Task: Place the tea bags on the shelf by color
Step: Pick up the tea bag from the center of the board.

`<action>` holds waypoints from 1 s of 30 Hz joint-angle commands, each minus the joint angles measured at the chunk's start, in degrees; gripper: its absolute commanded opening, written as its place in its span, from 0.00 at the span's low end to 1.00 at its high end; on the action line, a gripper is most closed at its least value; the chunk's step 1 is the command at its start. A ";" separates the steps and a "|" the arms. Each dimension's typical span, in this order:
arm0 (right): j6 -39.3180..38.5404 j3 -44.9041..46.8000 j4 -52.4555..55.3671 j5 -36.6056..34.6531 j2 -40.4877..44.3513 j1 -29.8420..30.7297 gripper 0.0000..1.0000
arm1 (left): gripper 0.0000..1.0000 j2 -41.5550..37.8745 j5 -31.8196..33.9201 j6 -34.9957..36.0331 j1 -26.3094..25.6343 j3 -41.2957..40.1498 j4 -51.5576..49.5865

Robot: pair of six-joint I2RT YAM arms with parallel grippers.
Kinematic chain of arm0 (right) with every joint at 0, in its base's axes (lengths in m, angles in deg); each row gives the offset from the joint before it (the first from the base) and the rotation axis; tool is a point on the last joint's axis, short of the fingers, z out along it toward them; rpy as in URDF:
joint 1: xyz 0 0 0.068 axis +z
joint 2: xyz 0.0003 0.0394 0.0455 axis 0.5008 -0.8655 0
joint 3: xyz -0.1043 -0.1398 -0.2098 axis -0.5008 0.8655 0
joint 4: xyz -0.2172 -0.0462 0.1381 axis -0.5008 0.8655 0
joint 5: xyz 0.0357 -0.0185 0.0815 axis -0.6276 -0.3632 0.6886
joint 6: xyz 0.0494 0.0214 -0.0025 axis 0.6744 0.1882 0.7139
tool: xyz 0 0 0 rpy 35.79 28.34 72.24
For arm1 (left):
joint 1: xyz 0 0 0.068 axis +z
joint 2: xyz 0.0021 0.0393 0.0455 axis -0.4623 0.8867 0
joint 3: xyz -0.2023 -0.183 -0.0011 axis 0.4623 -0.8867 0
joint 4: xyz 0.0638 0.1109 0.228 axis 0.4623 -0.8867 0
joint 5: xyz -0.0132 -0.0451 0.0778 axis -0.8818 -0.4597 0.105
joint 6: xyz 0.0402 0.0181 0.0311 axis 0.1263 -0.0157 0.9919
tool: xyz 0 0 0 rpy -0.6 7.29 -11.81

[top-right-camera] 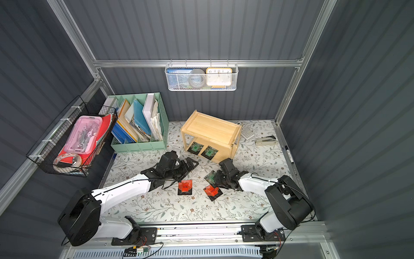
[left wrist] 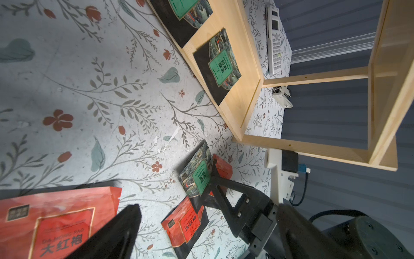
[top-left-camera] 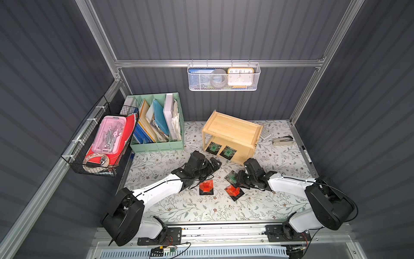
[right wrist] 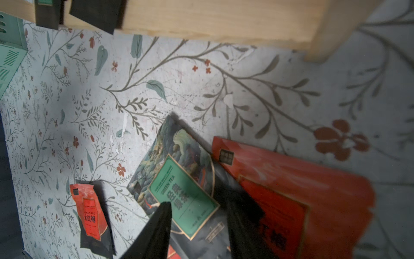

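Nearest the arm bases, 2 sachets lie flat and apart on the floral desk (top-left-camera: 201, 210): the left red tea bag (top-left-camera: 206, 188) near the left arm's wrist, and the right red tea bag (top-left-camera: 234, 192) just in front of the right hand (top-left-camera: 238, 179). That hand has its fingers (right wrist: 156, 226) closed partway onto the edges of a green tea bag (right wrist: 183, 190), which sits tilted and overlaps a 3rd red tea bag (right wrist: 291, 190). A little farther back, the left hand (top-left-camera: 215, 163) hangs over the desk, spread to its widest with nothing in it. Beyond stands the shelf (top-left-camera: 233, 130). On its lower tier the left shelved green tea bag (top-left-camera: 214, 148) and the right shelved green tea bag (top-left-camera: 228, 152) lie side by side at the front edge. To the right of the shelf are a calculator (top-left-camera: 265, 134) and a stapler (top-left-camera: 282, 140).
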 commanded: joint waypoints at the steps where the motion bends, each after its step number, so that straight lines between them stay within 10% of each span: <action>1: 2.69 -0.88 -0.06 0.39 -1.55 0.20 0.45 | 1.00 1.10 -1.18 1.62 0.41 -0.41 0.67; 30: 36.56 4.58 -4.28 -2.19 -1.99 8.21 0.46 | 0.88 11.66 -6.32 -7.61 -0.46 -4.54 16.16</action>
